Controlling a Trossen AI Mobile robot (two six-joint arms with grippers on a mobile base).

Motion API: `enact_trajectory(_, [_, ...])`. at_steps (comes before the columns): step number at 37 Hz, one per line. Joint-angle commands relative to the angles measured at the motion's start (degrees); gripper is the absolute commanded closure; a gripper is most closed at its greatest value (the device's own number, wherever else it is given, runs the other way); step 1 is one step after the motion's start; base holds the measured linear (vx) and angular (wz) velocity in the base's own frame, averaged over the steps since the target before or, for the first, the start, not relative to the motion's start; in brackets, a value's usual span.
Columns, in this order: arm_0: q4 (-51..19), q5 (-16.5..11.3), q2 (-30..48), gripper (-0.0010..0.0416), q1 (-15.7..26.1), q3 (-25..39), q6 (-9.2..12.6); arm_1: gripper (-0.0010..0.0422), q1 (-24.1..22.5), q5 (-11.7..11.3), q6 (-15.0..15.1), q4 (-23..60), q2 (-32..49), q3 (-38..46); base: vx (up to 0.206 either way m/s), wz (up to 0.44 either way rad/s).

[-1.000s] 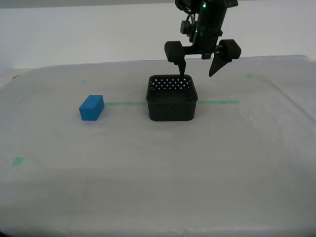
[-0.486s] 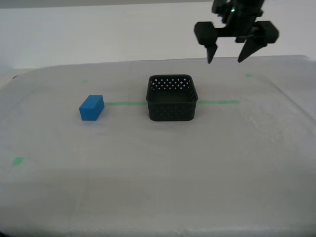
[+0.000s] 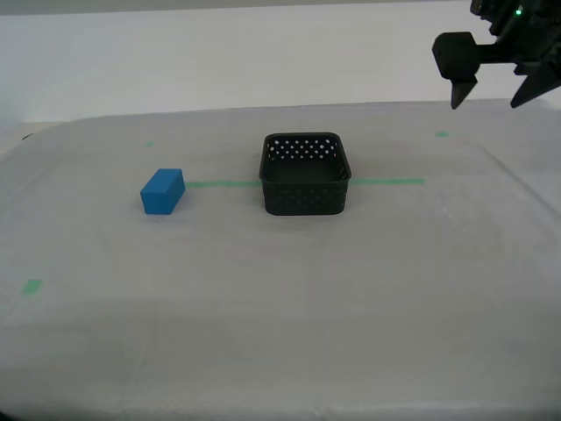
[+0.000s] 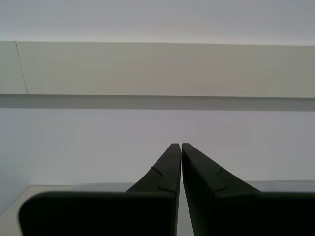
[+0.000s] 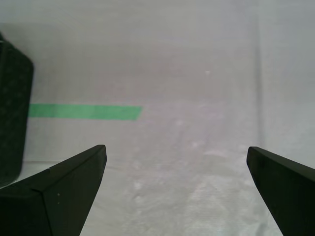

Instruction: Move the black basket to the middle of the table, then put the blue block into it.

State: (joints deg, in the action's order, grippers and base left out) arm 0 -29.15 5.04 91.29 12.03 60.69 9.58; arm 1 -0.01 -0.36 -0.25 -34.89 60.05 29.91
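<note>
White wrinkled sheeting covers the table [image 3: 280,307], which fills most of the exterior view. A thin green tape line [image 3: 386,182] runs across it, and small green patches [image 3: 32,286] dot it here and there.

Next in size is the black basket [image 3: 305,174], upright about mid-table and sitting on the tape line, its perforated walls showing rows of round holes. Nothing lies inside it that I can see. Its dark edge [image 5: 12,113] also shows in the first wrist view, beside the end of the tape.

My first gripper [image 3: 495,95] hangs in the air at the exterior view's upper right, well apart from the basket, jaws spread wide with nothing between them.

My second gripper [image 4: 180,146] has its fingers pressed together, empty, pointing at a pale wall; the exterior view does not show it.

Smallest is the blue block [image 3: 162,191], resting on the sheet toward the exterior view's left, just by the tape line's end and well apart from the basket.
</note>
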Motion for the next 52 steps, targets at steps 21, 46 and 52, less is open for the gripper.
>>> enact_trajectory(21, [2.2,0.7,-0.9,0.0007,-2.7,-1.1,-2.7,0.0412,0.0,0.0,0.1,-0.3,0.0,0.1,0.0,0.0])
enact_trajectory(46, [2.2,0.7,-0.9,0.0007,-2.7,-1.1,-2.7,0.0412,0.0,0.0,0.1,-0.3,0.0,0.1,0.0,0.0])
enact_trajectory(52, [2.2,0.7,-0.9,0.0007,-2.7,-1.1,-2.7,0.0412,0.0,0.0,0.2,-0.3,0.0,0.1,0.0,0.0])
